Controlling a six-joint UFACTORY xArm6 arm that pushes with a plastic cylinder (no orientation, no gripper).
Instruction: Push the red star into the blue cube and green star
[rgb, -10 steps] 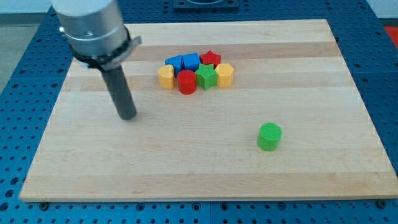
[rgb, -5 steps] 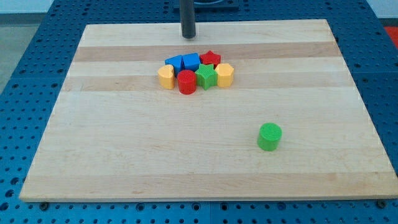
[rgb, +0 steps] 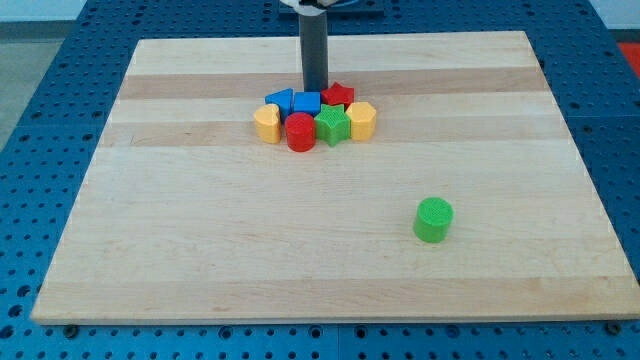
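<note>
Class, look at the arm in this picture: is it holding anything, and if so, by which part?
Nothing is held. The arm ends in a plain rod; my tip stands at the top edge of the cluster, right by the blue cube and red star.

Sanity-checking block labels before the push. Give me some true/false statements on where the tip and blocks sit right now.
1. My tip is at the cluster's top edge, between the blue cube and the red star. True.
2. The green cylinder touches the cluster. False: it stands alone toward the view's lower right.
3. The green star sits just below the red star. True.
4. The red cylinder is at the cluster's top. False: it is at the bottom edge.
</note>
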